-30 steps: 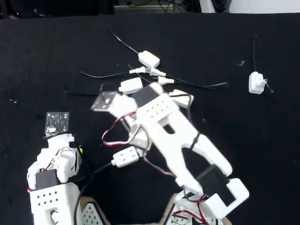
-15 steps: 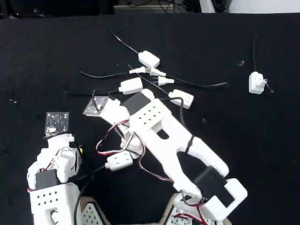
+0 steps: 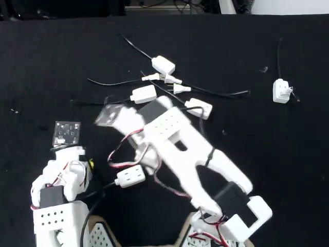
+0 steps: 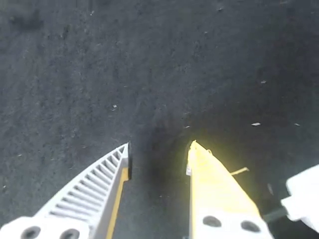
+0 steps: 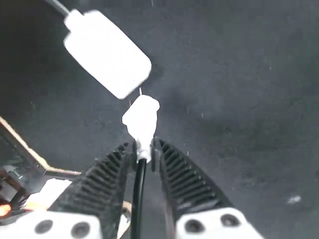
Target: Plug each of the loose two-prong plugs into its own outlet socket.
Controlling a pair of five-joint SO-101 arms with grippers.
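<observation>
The right jaws are clamped on a white two-prong plug (image 5: 141,115), gripping it at the back end where its black cable (image 5: 138,189) leaves the body, so the prongs stick out ahead of the jaw tips. The left jaws stand apart with nothing between them, over bare black table (image 4: 149,59).

From above, the right arm (image 3: 180,139) stretches from the near edge toward the left of centre. The left arm (image 3: 59,180) is folded at the near left corner.

The task looks to be at an early stage. One plug looks seated in the white socket far to the right. A white outlet socket (image 5: 107,52) lies just ahead of the held plug, very close to the prongs but a little off their line, and the two are not joined. Other parts lie scattered on the table: a loose plug (image 3: 181,88) at far centre, a socket (image 3: 199,107) to the right of the right arm, an outlet block (image 3: 132,176) near the middle, and one more white socket (image 3: 281,90) far to the right. The next move likely calls for lining the prongs up with the slots.
</observation>
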